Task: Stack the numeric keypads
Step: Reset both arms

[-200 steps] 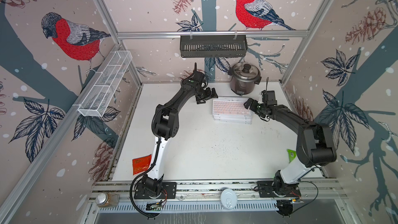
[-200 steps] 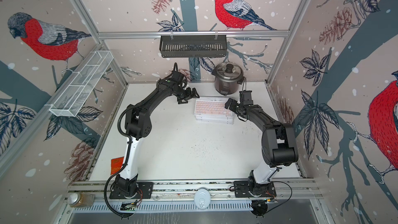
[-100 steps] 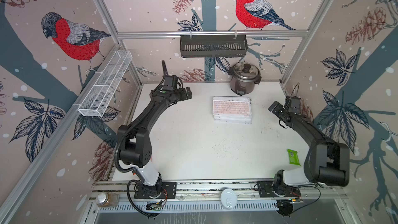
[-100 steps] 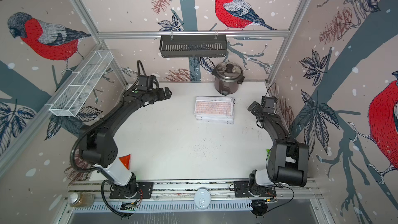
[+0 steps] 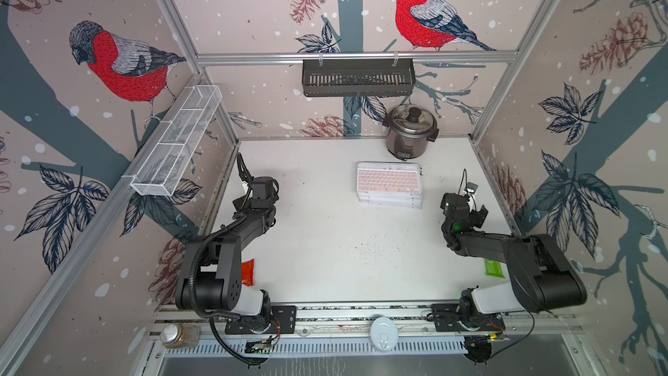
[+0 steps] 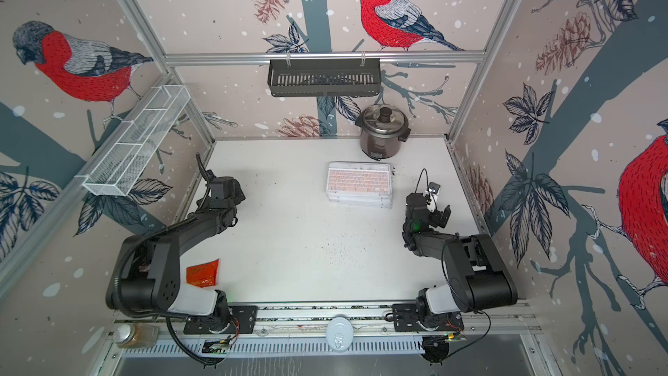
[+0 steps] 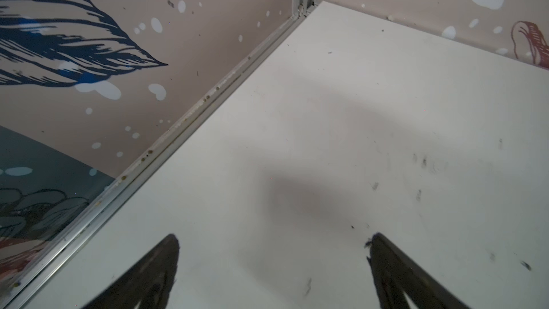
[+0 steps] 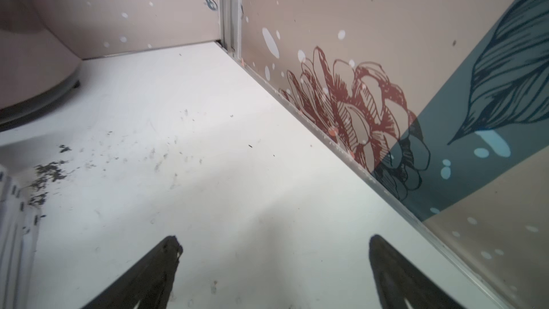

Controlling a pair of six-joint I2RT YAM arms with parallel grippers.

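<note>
numeric keypads [image 5: 389, 184] stacked flat, pink keys up, long axis side to side, rice cooker [image 5: 410, 132] just behind, left gripper [image 7: 273, 236] and right gripper [image 8: 275, 238] splayed wide, empty

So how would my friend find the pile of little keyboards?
Find the silver rice cooker at the back of the white table. Just in front of it sits the pile of numeric keypads. It's the only flat white stack, with pink keys on top.

Top views bright, even, sharp — wide-angle bend at edges; wrist views dimmer, soft shadows, fingers [image 7: 154, 271] blurred.
</note>
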